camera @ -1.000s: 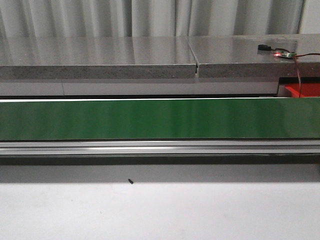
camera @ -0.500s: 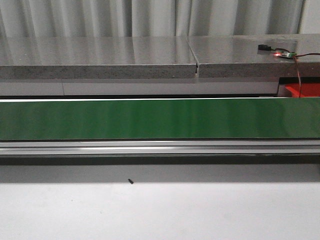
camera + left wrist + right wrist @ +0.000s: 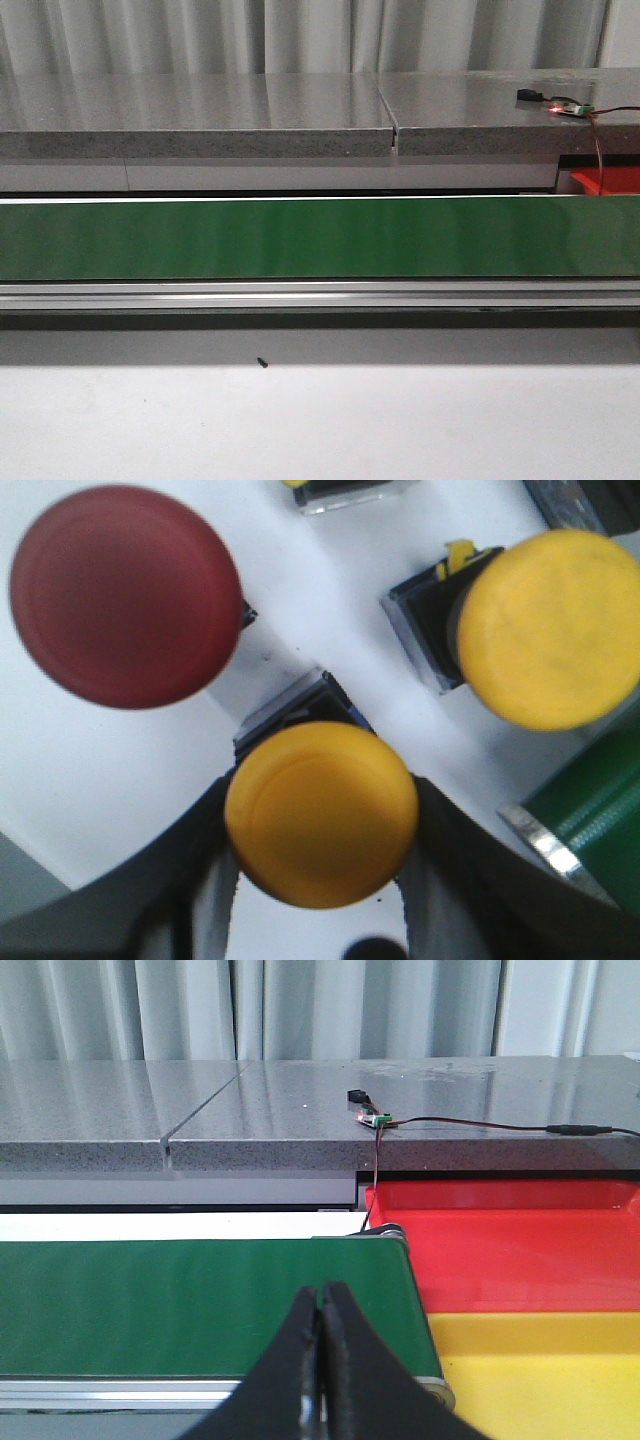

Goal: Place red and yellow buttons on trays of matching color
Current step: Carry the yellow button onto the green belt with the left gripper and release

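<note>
Risk, grip: my left gripper straddles the yellow button at its wide cap. If the fingers bite only on the rounded cap edge, I judge it could squirt out on the lift.
Risk, neighbours: the red button and a second yellow button stand close by, apart from the one I am on. A skewed lift could knock either, and one of them might roll.
Risk, sorting: the yellow tray sits just nearer than the red tray, the two touching edge to edge at the belt's right end. A short or long drop would land the button in the wrong colour.
Left tool: fingers closed, one each side of the cap. They grip it now; nothing is lifted.
Right tool: right gripper pressed closed, fingertips together, holding nothing, hanging over the near edge of the belt beside the trays.
Buttons: all on the white table. None shows in the front view, where the belt runs bare.
Trays: no buttons visible in them.
</note>
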Robot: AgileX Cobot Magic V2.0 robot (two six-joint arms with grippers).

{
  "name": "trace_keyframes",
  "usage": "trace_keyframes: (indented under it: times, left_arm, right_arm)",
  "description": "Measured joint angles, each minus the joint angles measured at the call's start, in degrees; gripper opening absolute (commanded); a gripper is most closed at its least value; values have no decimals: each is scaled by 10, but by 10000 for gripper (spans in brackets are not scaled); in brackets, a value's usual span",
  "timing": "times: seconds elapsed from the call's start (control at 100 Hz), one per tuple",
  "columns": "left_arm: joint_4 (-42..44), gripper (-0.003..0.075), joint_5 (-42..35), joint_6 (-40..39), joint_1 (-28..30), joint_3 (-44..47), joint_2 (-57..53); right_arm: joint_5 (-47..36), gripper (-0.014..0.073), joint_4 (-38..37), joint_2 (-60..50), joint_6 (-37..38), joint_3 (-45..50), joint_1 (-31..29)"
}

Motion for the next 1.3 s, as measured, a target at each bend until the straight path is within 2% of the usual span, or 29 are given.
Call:
trace_keyframes:
  times: [0.18, 0.37, 0.54, 0.78, 0.98, 1.3]
  left_arm:
    - [0, 250, 22, 7, 0, 0, -30]
    - [0, 250, 68, 10, 0, 0, -109]
    - [1, 250, 120, 10, -24, -32, -140]
    - [0, 250, 135, 11, -87, -105, -130]
    - [-1, 250, 147, 11, -131, -153, -76]
    - [-5, 268, 145, 12, -158, -189, -2]
  right_arm:
    - [0, -67, 0, 0, 0, 0, 0]
    - [0, -67, 0, 0, 0, 0, 0]
    - [0, -67, 0, 0, 0, 0, 0]
    - [0, -67, 0, 0, 0, 0, 0]
    - [0, -67, 0, 0, 0, 0, 0]
    - [0, -67, 0, 0, 0, 0, 0]
